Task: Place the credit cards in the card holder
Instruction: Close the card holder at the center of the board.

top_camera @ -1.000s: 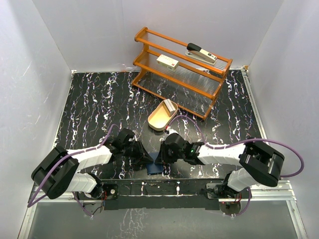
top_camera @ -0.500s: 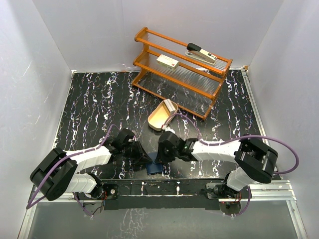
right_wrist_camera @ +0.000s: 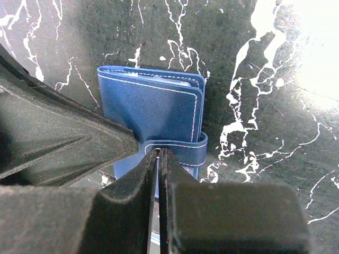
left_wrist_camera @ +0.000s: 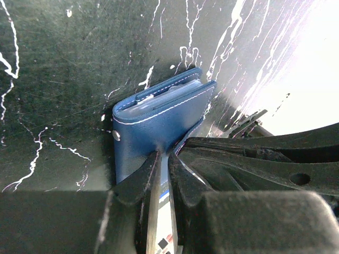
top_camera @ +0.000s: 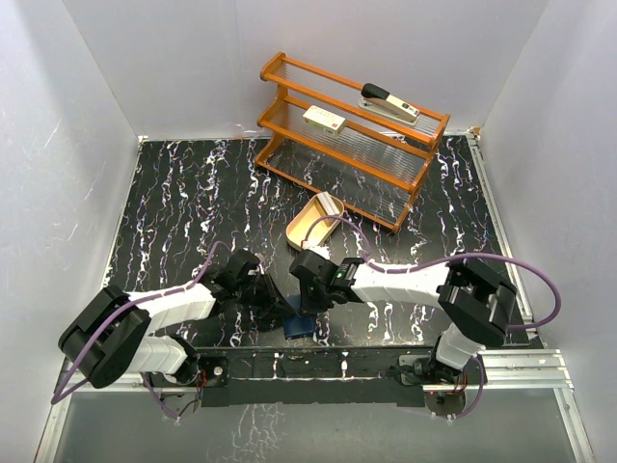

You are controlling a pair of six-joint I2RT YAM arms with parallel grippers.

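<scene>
The card holder [top_camera: 299, 324], a navy folding wallet, lies folded near the table's front edge between both arms. Pale edges of the credit cards [left_wrist_camera: 168, 96] show inside its fold, and also as a thin line [right_wrist_camera: 159, 78] in the right wrist view. My left gripper [left_wrist_camera: 164, 156] reaches in from the left, its jaws pinched on the lower edge of the holder's blue cover [left_wrist_camera: 156, 124]. My right gripper [right_wrist_camera: 160, 152] comes from the right and is shut on the holder's snap tab [right_wrist_camera: 183, 149]. In the top view the two grippers [top_camera: 278, 307] [top_camera: 310, 301] meet over the holder.
A tan oval tray [top_camera: 307, 230] sits behind the grippers with a pale card [top_camera: 331, 204] leaning at its far end. An orange rack [top_camera: 352, 145] at the back carries a cream box [top_camera: 324, 120] and a stapler [top_camera: 389, 101]. White walls enclose the table.
The right arm has turned in place at the card holder and its jaws have closed on the tab. The left arm has barely moved, its jaws narrowing slightly.
</scene>
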